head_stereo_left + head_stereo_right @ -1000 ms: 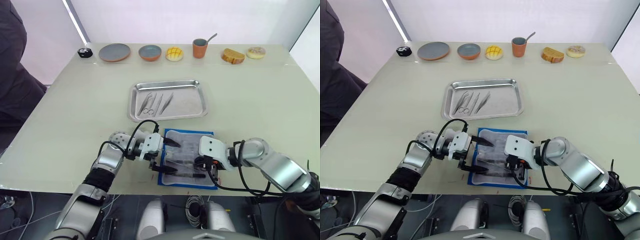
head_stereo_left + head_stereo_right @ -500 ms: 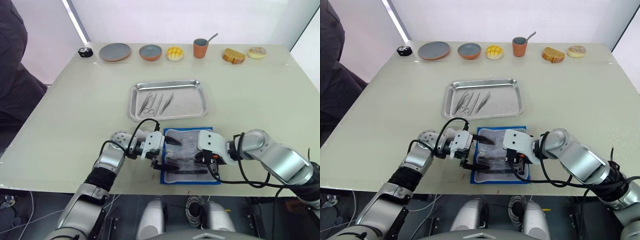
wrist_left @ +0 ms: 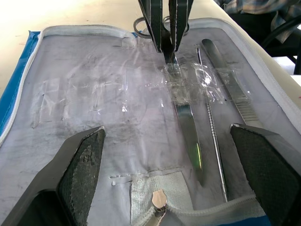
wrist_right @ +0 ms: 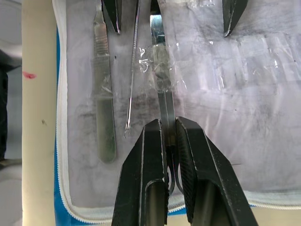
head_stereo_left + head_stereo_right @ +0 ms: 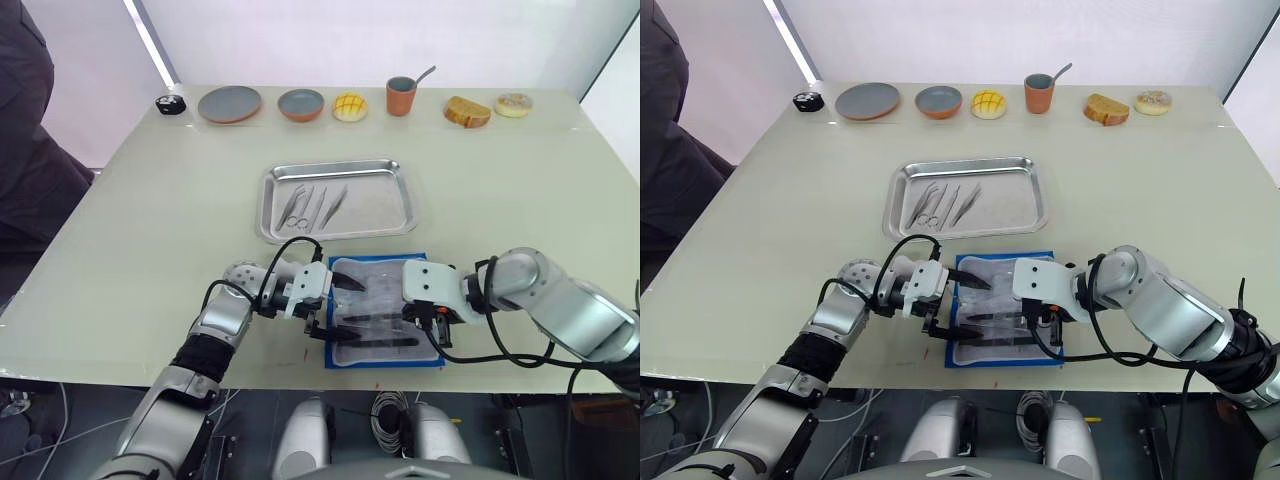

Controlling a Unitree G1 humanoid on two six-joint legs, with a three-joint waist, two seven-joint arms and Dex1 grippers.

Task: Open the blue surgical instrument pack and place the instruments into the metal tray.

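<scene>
Lying open at the near edge of the bench (image 5: 150, 200), at 6 o'clock from the metal tray (image 5: 380, 205), with whitish inner face up: the blue surgical instrument pack (image 5: 372, 290). Spread wide over the pack's left end, one finger toward the tray and one toward the near edge: the left hand (image 5: 338, 309), holding nothing. Clamped from the right end of the pack on the shank of a flat steel instrument (image 4: 160, 70) with ring handles, fingers (image 4: 141, 188) nearly together around it: the right hand (image 4: 167, 136). Taped to the inner face across its middle, that instrument, and beside it a thin probe (image 4: 133, 61) and a flat scalpel-like handle (image 4: 104, 94), both lying free of either hand. Resting already in the left half of the tray: four slim silver instruments (image 5: 312, 207), side by side. Ranged along the far edge at 12 o'clock: a small black object (image 5: 170, 104), two grey plates (image 5: 229, 104), a yellow bun (image 5: 348, 107), an orange cup (image 5: 400, 97) with a spoon, a slice of bread (image 5: 466, 112) and a doughnut (image 5: 513, 104). Standing off the bench at 9 o'clock: a person in dark clothing (image 5: 30, 150).
</scene>
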